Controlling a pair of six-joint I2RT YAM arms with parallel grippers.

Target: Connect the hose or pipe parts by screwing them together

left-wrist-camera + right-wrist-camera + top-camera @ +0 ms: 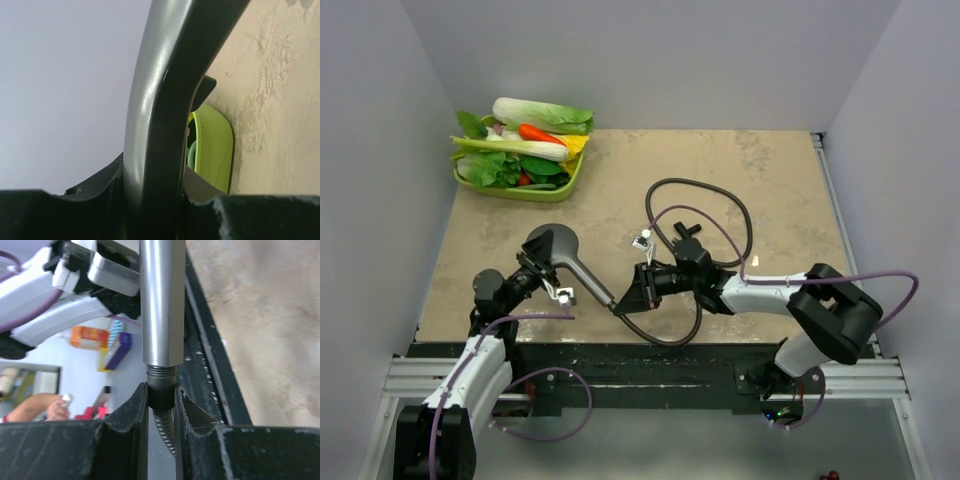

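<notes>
The dark grey shower head (pixel 552 243) lies low over the table's left half, its handle (pixel 588 280) slanting toward the near edge. My left gripper (pixel 542 268) is shut on the round head. In the left wrist view the round head fills the gap between the fingers of the left gripper (pixel 152 185). My right gripper (pixel 638 290) is shut on the hose's end nut (pixel 161 392). The nut sits against the threads (pixel 161 371) at the handle's end (pixel 161 300). The ribbed hose (pixel 165 432) trails back between the fingers and loops over the table (pixel 740 215).
A green tray (pixel 565 190) piled with toy vegetables stands at the back left corner. White walls close in the table on three sides. A black rail (pixel 650 355) runs along the near edge. Purple cables (pixel 880 280) hang from both arms.
</notes>
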